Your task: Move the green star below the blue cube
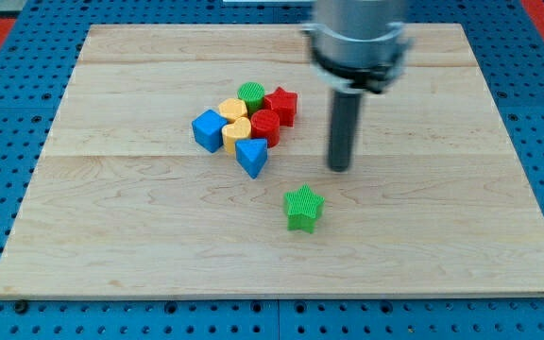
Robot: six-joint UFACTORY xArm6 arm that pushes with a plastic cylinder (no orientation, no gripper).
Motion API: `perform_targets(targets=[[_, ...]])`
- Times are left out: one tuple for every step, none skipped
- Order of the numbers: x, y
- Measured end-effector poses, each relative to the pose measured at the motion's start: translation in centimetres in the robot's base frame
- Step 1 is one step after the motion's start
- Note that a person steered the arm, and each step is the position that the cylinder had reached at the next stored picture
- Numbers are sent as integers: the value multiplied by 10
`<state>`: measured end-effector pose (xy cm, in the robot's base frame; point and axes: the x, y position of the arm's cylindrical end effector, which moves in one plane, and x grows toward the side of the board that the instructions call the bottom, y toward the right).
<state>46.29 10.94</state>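
The green star (pixel 302 208) lies alone on the wooden board, below and to the right of the cluster. The blue cube (pixel 209 129) sits at the left end of that cluster. My tip (pixel 339 168) is above and to the right of the green star, a short gap away from it, and well to the right of the blue cube. It touches no block.
The cluster also holds a blue triangular block (pixel 251 156), a yellow block (pixel 233 109), a yellow heart-like block (pixel 237 132), a green round block (pixel 250 93), a red round block (pixel 264 125) and a red star (pixel 282 105). The board (pixel 111 236) lies on a blue pegboard.
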Motion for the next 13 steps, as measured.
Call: perform_targets(targets=[[13,29],[51,23],[98,8],[100,-15],[100,-46],[91,-85],[79,-123],[77,-159],[115,-135],[116,-75],[57,-50],[-4,-73],[4,-82]])
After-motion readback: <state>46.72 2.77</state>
